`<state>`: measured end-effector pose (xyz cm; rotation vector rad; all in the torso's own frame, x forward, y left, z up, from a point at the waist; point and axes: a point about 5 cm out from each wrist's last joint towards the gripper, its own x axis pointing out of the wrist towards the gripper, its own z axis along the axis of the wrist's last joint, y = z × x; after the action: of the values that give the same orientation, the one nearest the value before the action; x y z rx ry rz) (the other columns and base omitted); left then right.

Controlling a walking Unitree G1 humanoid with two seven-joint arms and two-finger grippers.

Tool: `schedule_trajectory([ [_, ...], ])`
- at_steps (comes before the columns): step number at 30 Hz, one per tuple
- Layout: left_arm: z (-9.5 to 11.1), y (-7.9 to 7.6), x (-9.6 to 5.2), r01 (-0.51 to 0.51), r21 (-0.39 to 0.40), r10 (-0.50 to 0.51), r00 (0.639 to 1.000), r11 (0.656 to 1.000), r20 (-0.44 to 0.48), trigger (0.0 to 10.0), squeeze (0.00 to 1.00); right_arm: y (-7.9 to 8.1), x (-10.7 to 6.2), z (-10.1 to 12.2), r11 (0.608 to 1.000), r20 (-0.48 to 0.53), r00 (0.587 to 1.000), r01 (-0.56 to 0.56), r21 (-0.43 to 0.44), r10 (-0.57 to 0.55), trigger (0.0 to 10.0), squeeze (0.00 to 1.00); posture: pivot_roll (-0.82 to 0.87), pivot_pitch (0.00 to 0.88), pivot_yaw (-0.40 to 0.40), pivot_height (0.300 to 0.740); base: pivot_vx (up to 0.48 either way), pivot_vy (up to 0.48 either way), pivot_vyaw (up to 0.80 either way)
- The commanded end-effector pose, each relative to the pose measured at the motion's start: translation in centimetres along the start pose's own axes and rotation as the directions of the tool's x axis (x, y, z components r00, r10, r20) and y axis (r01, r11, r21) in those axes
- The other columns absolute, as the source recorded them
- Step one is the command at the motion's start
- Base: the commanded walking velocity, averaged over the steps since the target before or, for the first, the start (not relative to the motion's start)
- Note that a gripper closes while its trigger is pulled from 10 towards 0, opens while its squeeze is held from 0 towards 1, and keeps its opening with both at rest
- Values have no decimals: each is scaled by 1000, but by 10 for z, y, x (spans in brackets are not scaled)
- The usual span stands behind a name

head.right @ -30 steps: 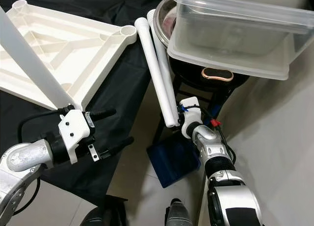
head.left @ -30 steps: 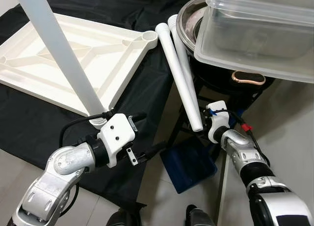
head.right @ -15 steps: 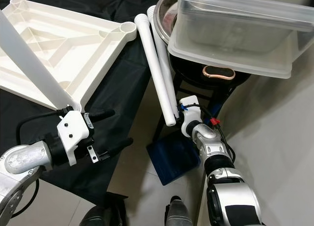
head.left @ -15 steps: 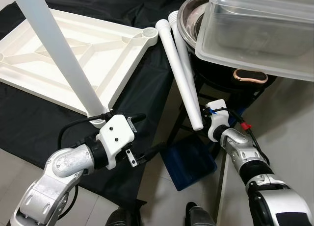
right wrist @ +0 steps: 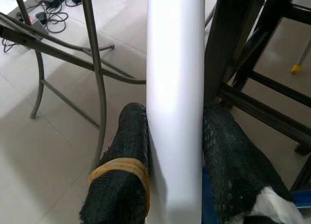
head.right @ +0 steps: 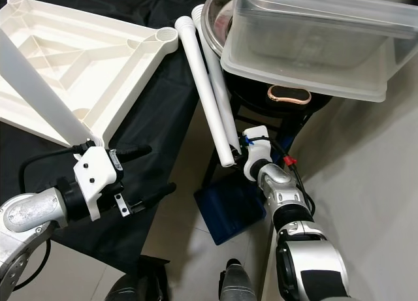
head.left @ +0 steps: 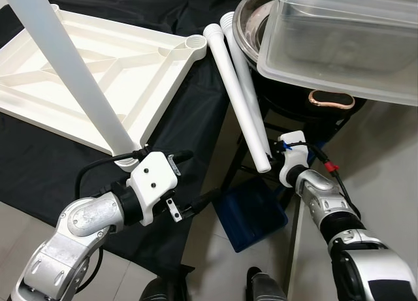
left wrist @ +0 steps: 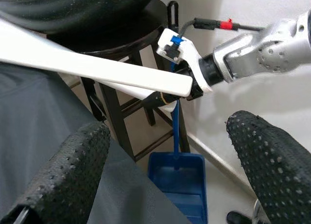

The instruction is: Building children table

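While the right tool (right wrist: 175,185) pinches the low end of one white leg (head.left: 240,105), its fingers (right wrist: 124,175) tight on both sides, a second leg (head.left: 243,59) lies beside it, right of the tabletop (head.left: 98,85). Left tool (head.left: 189,183) gapes wide, empty, just below the tabletop's near corner, where an upright leg (head.left: 72,72) stands.

The right tool (head.right: 236,158) grips the low end of a white table leg (head.right: 204,92) beside the upturned tabletop (head.right: 117,72).

Silver jointed arms, white wrist housings, apparently rubbery dimpled black pincer fingers (right wrist: 127,151).
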<state>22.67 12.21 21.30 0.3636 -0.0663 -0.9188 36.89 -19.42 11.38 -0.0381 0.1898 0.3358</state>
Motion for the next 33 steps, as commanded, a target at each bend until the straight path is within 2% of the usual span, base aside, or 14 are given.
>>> schedule_trajectory([
  [1,-1,-4,-2,7,-22,-7,1000,1000,-5,10000,0,1,-1,-2,1000,0,1000,-15,-4,15,0,0,39,324,2,740,0,0,0],
  [2,-3,-6,2,-11,-106,12,1000,994,5,10000,0,0,-1,0,1000,10,1000,-18,-4,18,0,0,40,322,3,740,0,0,0],
  [3,-12,-11,16,-82,-370,87,996,925,-2,10000,0,0,0,5,1000,28,999,-22,-5,22,0,0,41,319,7,740,0,0,0],
  [5,-12,-11,16,-82,-370,87,996,925,-2,10000,0,0,0,5,1000,28,999,-22,-5,22,0,0,41,319,7,740,0,0,0],
  [6,-16,-13,22,-111,-455,114,993,883,-21,10000,992,0,1,7,1000,34,999,-23,-6,23,0,0,39,315,8,740,0,0,0],
  [7,-17,-18,28,-107,-516,113,993,850,-19,10000,1000,0,1,9,1000,42,999,-24,-6,25,0,0,36,313,11,740,0,0,0],
  [20,-19,-7,39,-191,-667,202,977,720,-61,10000,1000,4,3,17,998,78,995,-69,-14,70,0,0,33,307,15,740,0,0,0],
  [23,-19,-4,40,-209,-719,219,972,663,-81,10000,1000,6,1,18,995,88,992,-93,-21,95,0,0,25,308,14,740,0,0,0],
  [27,-19,-5,42,-208,-742,214,973,637,-89,10000,1000,6,0,17,994,90,990,-105,-24,106,0,0,22,306,12,740,0,0,0],
  [28,-19,-7,43,-206,-744,210,974,636,-90,10000,702,7,-1,16,994,87,990,-107,-28,109,0,0,18,305,11,740,0,0,0],
  [30,-19,-7,43,-206,-744,210,974,636,-90,10000,702,7,-1,16,994,87,990,-107,-28,109,0,0,18,305,11,740,0,0,0],
  [31,-19,-9,44,-204,-745,207,974,635,-90,10000,431,7,-2,16,994,87,990,-109,-31,112,0,0,15,303,11,740,0,0,0],
  [32,-19,-10,46,-204,-752,203,975,627,-95,10000,0,6,-3,16,993,90,990,-109,-34,112,0,0,12,301,11,740,0,0,0],
  [33,-19,-10,46,-204,-752,203,975,627,-95,10000,0,6,-3,16,993,90,990,-109,-34,112,0,0,12,301,11,740,0,0,0],
])
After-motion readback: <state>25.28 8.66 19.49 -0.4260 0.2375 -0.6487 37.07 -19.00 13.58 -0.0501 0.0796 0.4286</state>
